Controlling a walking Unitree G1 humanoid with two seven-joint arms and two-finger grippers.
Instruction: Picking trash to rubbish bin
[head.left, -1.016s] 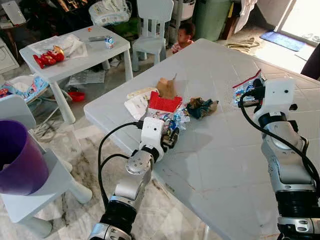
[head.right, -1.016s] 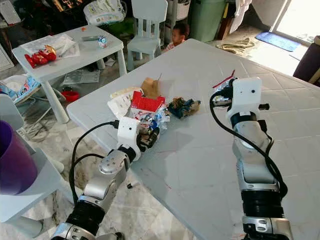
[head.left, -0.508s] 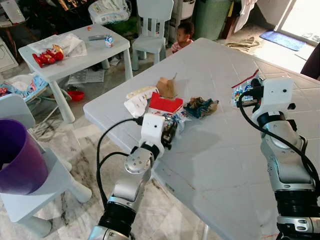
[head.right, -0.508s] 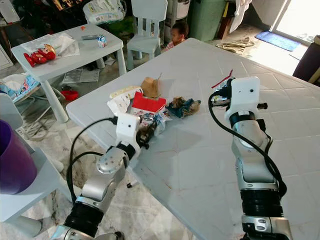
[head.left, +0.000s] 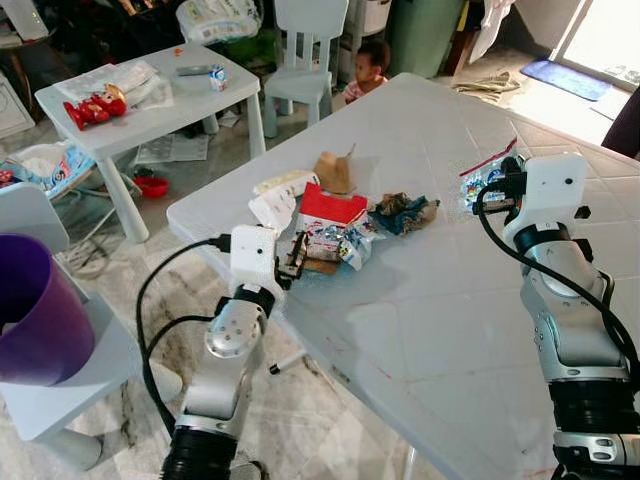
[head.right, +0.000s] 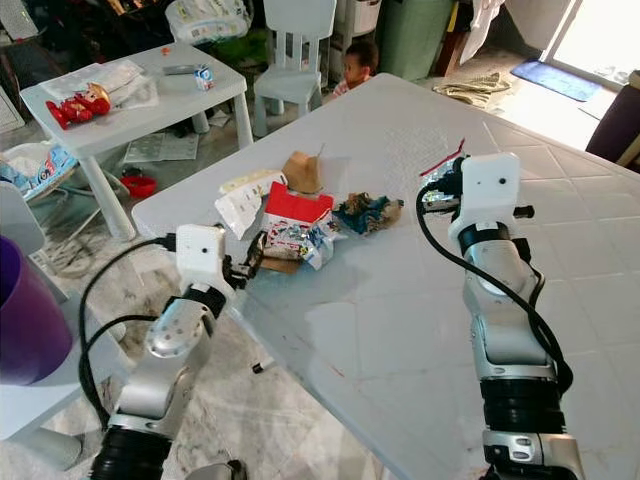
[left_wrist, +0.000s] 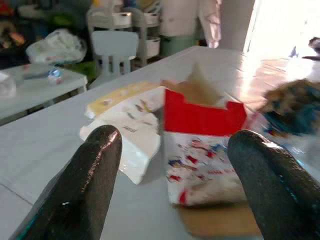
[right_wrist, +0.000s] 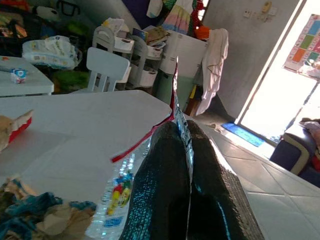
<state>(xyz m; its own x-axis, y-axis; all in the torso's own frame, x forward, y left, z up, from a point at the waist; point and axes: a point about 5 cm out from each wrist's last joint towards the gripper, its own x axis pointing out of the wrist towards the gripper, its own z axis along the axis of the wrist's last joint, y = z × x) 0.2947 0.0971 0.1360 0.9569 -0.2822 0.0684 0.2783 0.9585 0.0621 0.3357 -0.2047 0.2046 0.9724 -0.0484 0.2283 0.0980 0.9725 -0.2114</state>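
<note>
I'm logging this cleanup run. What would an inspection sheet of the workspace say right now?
Surface: white table, bare tiles nearer the robot.
Job's things: red carton, white wrapper, brown scrap, dark crumpled wrapper; purple bin on the left.
Clutter: small table with red toy.
Grippers: left gripper open at the table edge, facing the carton; right gripper shut on clear wrapper.
Cables: black cables looped along both arms.
Surroundings: white chair, a child behind the table.
</note>
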